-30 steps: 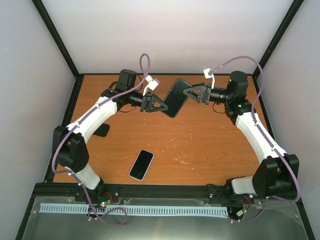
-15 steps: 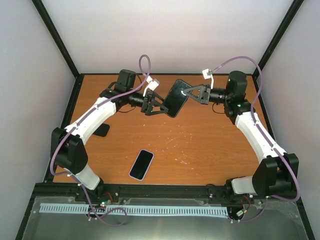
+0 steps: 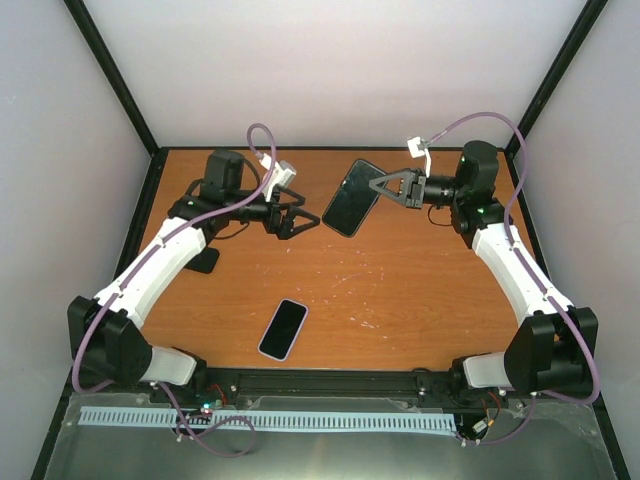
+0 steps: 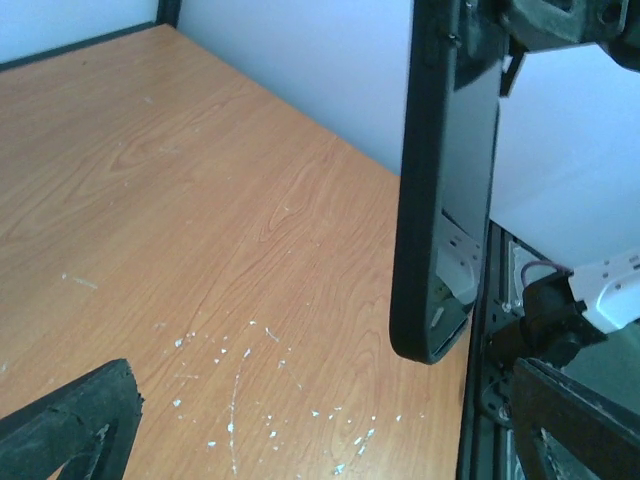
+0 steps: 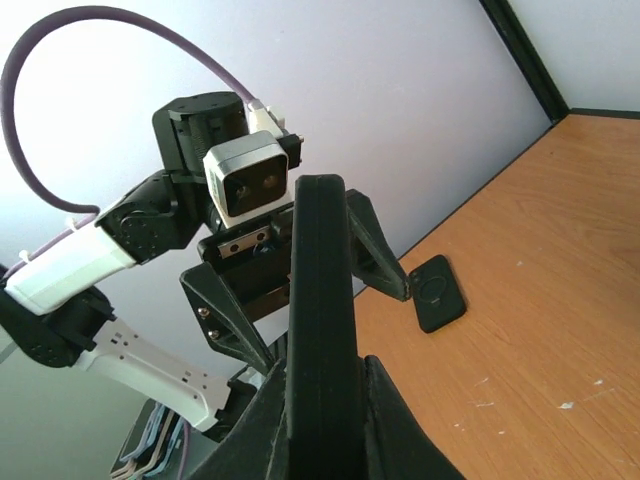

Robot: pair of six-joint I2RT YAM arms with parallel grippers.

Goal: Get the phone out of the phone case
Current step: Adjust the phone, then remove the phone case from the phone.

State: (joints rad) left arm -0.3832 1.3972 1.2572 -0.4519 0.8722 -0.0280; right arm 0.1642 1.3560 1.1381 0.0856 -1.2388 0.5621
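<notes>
phone case [image 3: 350,198] is being clamped aloft by right fingers [image 5: 385,425]; left fingers [image 4: 70,430] are being held wide open, empty.

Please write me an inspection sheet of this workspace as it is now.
Surface: wooden table, white scratches.
Job's things: black case held off the table by the right gripper; phone still inside it.
Clutter: small black pad, left side; another phone flat near front edge.
Grippers: left gripper jaws open, empty; right shut on case.
Cables: purple cable looped over each arm.
Surroundings: pale walls, black frame.
</notes>
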